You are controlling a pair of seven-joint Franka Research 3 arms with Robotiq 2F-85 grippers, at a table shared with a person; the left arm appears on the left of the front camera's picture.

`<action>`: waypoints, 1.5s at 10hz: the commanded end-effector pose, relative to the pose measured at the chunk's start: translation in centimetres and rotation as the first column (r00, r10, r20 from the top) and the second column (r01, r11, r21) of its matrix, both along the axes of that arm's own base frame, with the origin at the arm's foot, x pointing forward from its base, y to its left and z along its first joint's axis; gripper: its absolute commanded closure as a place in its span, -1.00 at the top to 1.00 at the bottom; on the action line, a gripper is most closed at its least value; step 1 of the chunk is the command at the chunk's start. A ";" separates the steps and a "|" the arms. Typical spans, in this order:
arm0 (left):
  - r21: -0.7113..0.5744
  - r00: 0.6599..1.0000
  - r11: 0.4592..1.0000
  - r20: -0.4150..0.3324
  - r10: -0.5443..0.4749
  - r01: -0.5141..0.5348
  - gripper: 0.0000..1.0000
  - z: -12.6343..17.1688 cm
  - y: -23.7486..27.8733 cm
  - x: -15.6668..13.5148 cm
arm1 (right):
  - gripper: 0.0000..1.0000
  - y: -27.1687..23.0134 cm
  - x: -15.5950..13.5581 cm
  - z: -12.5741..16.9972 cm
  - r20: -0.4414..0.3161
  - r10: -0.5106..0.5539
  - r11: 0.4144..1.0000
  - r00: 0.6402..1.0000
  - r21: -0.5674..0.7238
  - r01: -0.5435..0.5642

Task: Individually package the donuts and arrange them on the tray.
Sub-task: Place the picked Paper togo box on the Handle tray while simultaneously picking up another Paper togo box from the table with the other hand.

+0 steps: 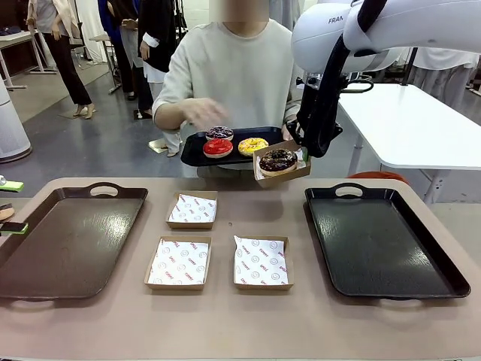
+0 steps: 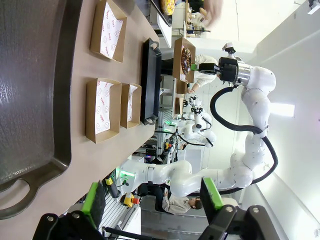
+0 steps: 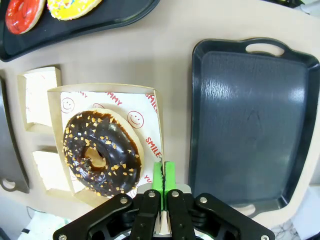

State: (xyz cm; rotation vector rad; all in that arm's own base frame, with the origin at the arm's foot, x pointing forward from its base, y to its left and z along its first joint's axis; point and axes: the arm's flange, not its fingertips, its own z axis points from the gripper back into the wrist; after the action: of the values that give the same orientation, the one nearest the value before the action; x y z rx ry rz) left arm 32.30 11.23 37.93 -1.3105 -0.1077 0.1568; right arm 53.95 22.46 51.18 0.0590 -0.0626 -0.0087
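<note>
My right gripper (image 1: 303,155) (image 3: 163,172) is shut on the rim of a paper-lined cardboard box (image 1: 263,174) (image 3: 145,107) and holds it in the air above the table's far edge. In the box lies a chocolate donut with pale sprinkles (image 1: 278,159) (image 3: 102,152). Beyond it a person holds a black serving tray (image 1: 192,154) carrying a dark chocolate donut (image 1: 219,132), a red donut (image 1: 218,147) (image 3: 22,12) and a yellow donut (image 1: 252,145) (image 3: 70,6). My left gripper (image 1: 9,205) (image 2: 152,197) is open at the table's left edge, over the brown tray (image 1: 71,241) (image 2: 30,100).
Three empty lined boxes (image 1: 192,210) (image 1: 179,263) (image 1: 261,263) sit mid-table. An empty black tray (image 1: 379,241) (image 3: 250,120) lies on the right. A white table (image 1: 421,124) stands behind on the right, and people stand farther back.
</note>
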 end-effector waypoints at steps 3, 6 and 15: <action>-0.011 1.000 1.000 0.005 0.001 -0.001 1.00 0.2 0.1 0.0 | -1.00 -0.1 0.0 -0.2 0.000 -0.003 1.000 1.000 0.000 0.003; -0.011 1.000 1.000 0.005 0.001 -0.001 1.00 0.2 0.1 0.0 | -1.00 -0.1 0.0 -0.2 0.000 -0.003 1.000 1.000 0.000 0.003; 0.560 0.978 0.801 -0.127 -0.168 0.210 1.00 12.9 -10.6 9.5 | -0.97 -16.8 -5.2 -0.3 -0.014 -0.057 0.995 0.998 0.077 0.058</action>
State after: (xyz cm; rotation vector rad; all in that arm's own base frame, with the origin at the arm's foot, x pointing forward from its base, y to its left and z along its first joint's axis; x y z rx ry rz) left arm 40.68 1.47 50.81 -0.8111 -0.0166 0.0119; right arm 49.54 6.94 51.94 0.0993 -0.0392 -0.0697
